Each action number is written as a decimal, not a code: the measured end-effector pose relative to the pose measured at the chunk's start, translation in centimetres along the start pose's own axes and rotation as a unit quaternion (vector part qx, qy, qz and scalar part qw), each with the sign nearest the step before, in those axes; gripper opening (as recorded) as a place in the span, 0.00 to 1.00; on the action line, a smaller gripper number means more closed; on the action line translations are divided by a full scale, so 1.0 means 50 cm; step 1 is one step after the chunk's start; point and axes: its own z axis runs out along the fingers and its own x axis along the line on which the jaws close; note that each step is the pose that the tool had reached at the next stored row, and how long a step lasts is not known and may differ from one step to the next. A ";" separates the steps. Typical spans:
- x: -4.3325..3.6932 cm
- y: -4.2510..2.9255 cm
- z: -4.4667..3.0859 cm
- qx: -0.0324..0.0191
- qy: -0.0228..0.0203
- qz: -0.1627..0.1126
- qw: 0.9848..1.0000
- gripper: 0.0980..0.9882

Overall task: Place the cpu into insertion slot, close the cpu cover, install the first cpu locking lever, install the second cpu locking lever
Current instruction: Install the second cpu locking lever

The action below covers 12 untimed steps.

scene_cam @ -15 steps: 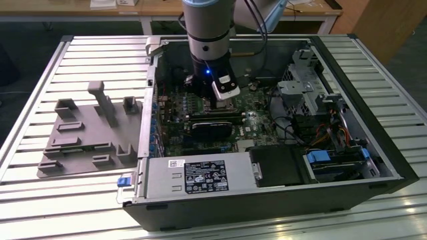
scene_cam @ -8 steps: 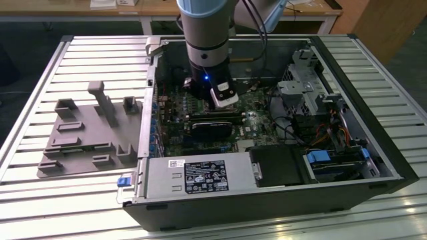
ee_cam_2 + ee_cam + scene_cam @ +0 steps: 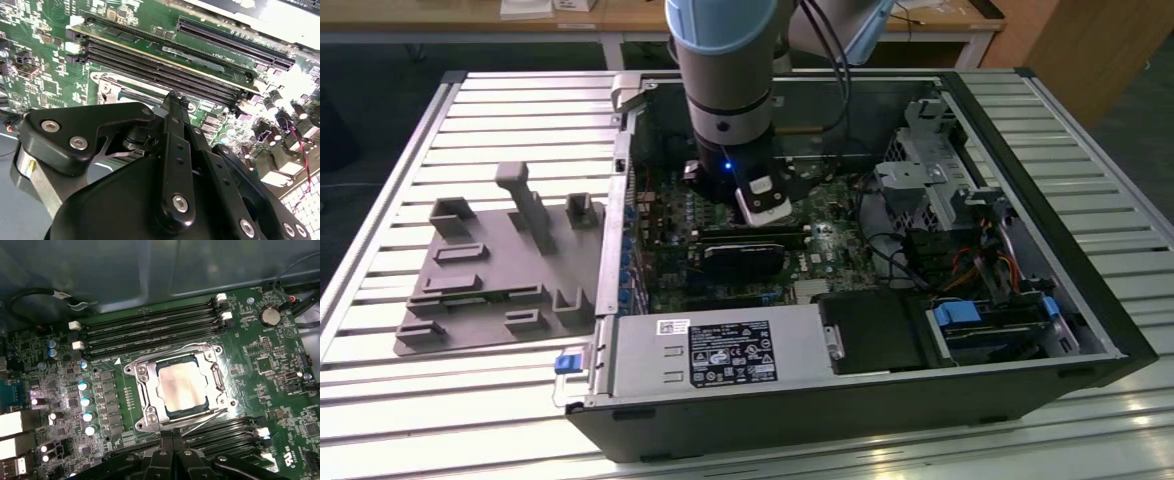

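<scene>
The dull silver-grey square cpu [image 3: 181, 389] sits in the insertion slot, the thin grey metal cpu cover [image 3: 150, 402] closed around it. The black gripper [image 3: 172, 440], fingers pressed together and empty, hovers beside a thin wire lever [image 3: 202, 421]; pressing it calls for slow, steady downward force.

A slatted metal bench [image 3: 467, 110] of pale ribs carries two things. An open black computer case [image 3: 881, 400] lies on its side, taking up the middle and the exterior view's right. Just beside it, toward the exterior view's left, sits a flat grey holder plate [image 3: 474, 300] with raised blocks and posts.
</scene>
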 end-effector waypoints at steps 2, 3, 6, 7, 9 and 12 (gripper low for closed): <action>0.003 -0.004 0.002 -0.004 0.001 0.000 1.000 0.00; 0.004 -0.006 0.003 -0.006 0.002 0.001 1.000 0.00; 0.005 -0.014 0.008 -0.011 0.003 0.001 1.000 0.00; 0.005 -0.016 0.009 -0.013 0.003 0.001 1.000 0.00; 0.006 -0.019 0.011 -0.019 0.005 0.002 1.000 0.00; 0.008 -0.023 0.014 -0.030 0.007 0.003 1.000 0.00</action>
